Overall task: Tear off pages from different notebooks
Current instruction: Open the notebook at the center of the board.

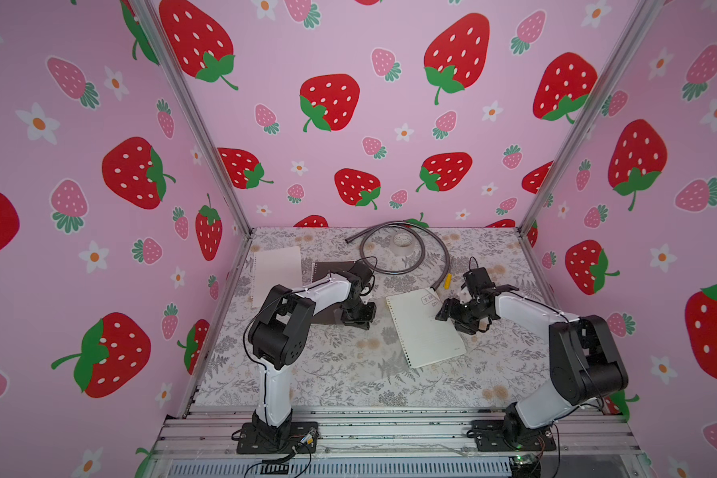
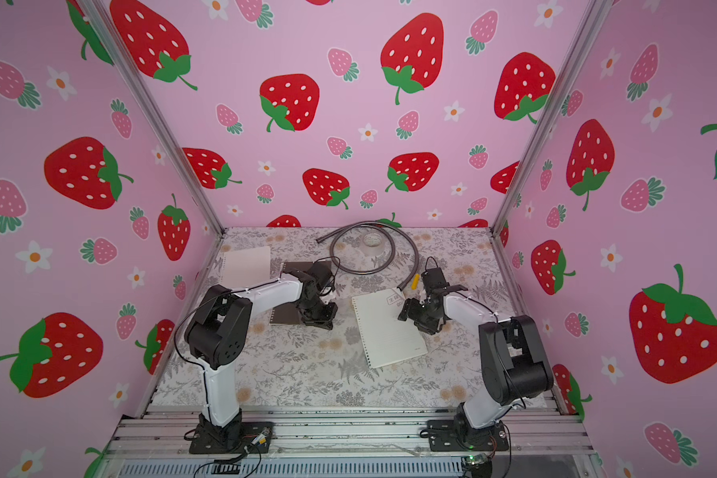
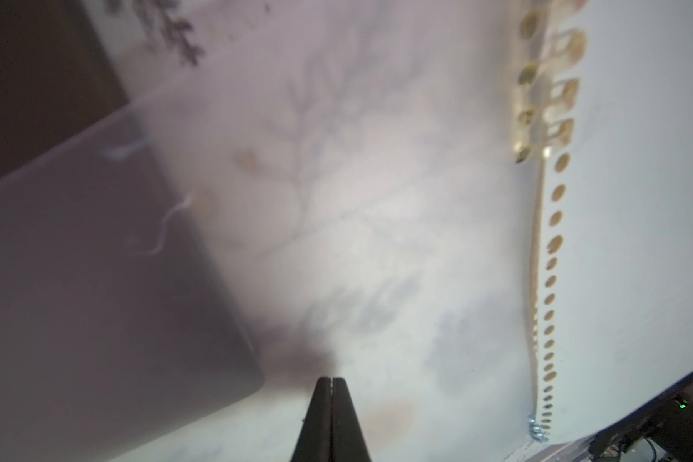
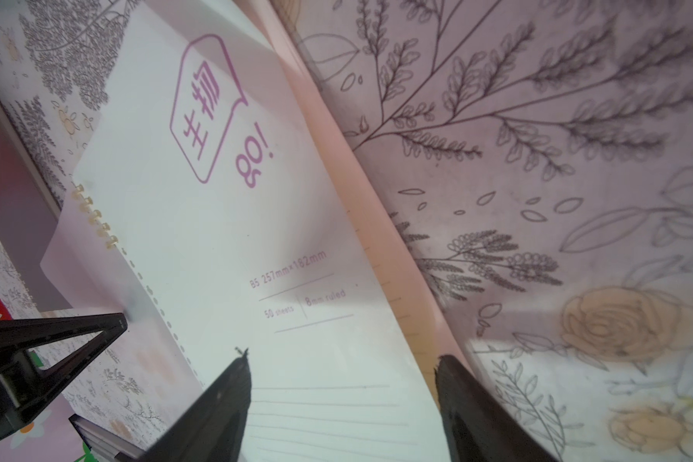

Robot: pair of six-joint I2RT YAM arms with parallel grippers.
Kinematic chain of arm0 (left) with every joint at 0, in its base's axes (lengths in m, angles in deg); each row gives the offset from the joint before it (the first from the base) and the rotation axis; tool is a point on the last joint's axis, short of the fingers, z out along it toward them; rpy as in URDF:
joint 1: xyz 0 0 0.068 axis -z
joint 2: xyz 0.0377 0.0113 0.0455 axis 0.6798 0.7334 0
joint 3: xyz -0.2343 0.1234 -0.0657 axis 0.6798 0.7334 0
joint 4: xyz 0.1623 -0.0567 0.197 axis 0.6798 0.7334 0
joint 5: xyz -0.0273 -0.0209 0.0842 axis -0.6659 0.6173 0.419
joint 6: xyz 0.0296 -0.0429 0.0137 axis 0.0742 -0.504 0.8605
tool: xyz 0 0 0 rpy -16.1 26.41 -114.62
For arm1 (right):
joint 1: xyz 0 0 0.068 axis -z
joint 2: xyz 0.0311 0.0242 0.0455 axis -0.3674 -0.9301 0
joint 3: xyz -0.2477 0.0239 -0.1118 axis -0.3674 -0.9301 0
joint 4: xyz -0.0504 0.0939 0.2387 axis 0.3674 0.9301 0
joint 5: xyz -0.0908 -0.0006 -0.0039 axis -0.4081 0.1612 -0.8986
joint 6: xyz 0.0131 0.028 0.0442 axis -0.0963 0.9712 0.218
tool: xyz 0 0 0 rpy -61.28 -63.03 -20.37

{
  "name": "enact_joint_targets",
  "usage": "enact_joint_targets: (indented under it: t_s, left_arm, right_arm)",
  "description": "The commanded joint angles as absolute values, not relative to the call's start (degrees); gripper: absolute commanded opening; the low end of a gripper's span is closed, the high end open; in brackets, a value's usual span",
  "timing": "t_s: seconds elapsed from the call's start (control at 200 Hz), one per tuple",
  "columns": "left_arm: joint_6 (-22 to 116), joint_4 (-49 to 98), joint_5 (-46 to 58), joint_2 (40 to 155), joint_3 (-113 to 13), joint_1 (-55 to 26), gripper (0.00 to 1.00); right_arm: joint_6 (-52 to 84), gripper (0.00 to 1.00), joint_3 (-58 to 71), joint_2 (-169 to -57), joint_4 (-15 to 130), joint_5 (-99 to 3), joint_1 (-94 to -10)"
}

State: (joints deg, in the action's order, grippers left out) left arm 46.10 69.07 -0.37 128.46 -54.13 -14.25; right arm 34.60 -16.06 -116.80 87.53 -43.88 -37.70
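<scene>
Both top views show the dark notebook lying shut under my left arm. My left gripper points down at its right edge, shut; nothing shows between the fingertips, which sit just off the cover's corner. The whitish notebook lies at centre right, its clear cover turned open to the left and its printed label facing up. My right gripper hangs open low over its far right part, with one finger above the top sheet and the other past the edge. A loose page lies at the far left.
A grey hose curls at the back around a tape roll, and a yellow piece sits at its end, close behind the whitish notebook. Pink walls close in three sides. The metal rail runs along the front.
</scene>
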Motion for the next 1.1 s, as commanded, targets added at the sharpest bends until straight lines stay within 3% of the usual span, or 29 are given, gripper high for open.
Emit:
enact_joint_targets:
  t_s: [0.0, 0.155, 1.096]
  left_arm:
    - [46.8, 70.9, 1.0, 128.5, -55.6, -13.9, 0.00]
    - [46.9, 71.0, 1.2, 128.4, -55.6, -13.8, 0.00]
    - [46.8, 71.3, 2.4, 128.1, -55.8, -13.6, 0.00]
  right_arm:
    - [32.6, 0.75, -13.6, -115.3, 90.0, -45.9, -37.8]
    - [30.9, 0.75, -12.0, -115.9, 91.8, -50.4, -37.8]
    - [29.9, 0.75, -13.0, -120.8, 88.0, -42.9, -38.5]
